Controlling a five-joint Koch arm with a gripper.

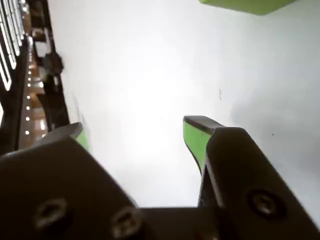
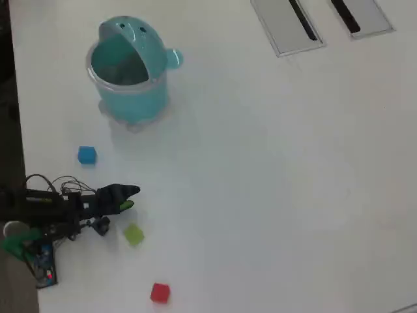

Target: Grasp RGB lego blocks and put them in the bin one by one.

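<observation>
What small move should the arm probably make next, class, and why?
Probably shift the open gripper over the yellow-green block, then lower. Its jaws are empty, and that block lies closest; the blue block and red block sit farther off.

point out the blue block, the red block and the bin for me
blue block (image 2: 86, 154), overhead view, middle of its top face
red block (image 2: 159, 293), overhead view, middle of its top face
bin (image 2: 133, 101), overhead view, outer teal wall below the rim
</observation>
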